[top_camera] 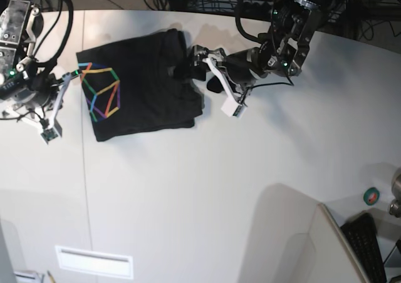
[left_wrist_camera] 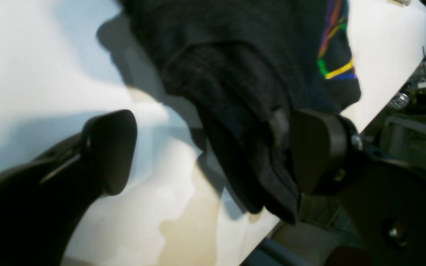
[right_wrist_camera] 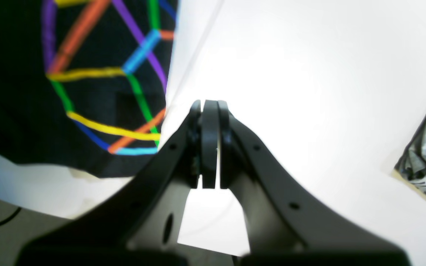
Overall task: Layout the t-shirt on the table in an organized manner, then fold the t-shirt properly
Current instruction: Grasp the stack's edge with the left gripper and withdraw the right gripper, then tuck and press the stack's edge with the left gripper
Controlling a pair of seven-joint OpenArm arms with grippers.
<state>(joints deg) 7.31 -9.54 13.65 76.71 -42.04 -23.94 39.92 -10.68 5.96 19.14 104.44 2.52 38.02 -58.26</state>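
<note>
Left gripper (left_wrist_camera: 205, 151) spread wide, a t-shirt (top_camera: 141, 89) fold draped between its jaws — likely about to be gripped; right gripper (right_wrist_camera: 210, 144) pinched closed, empty, over the counter (top_camera: 219, 189).

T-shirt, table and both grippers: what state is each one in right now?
t-shirt: folded into a compact dark block, print facing up, flat on the table.
table: white top, bearing the shirt near its far edge.
left gripper: fingers wide open, shirt fold between them, one finger against the cloth.
right gripper: shut, empty, beside the shirt's printed edge.
</note>
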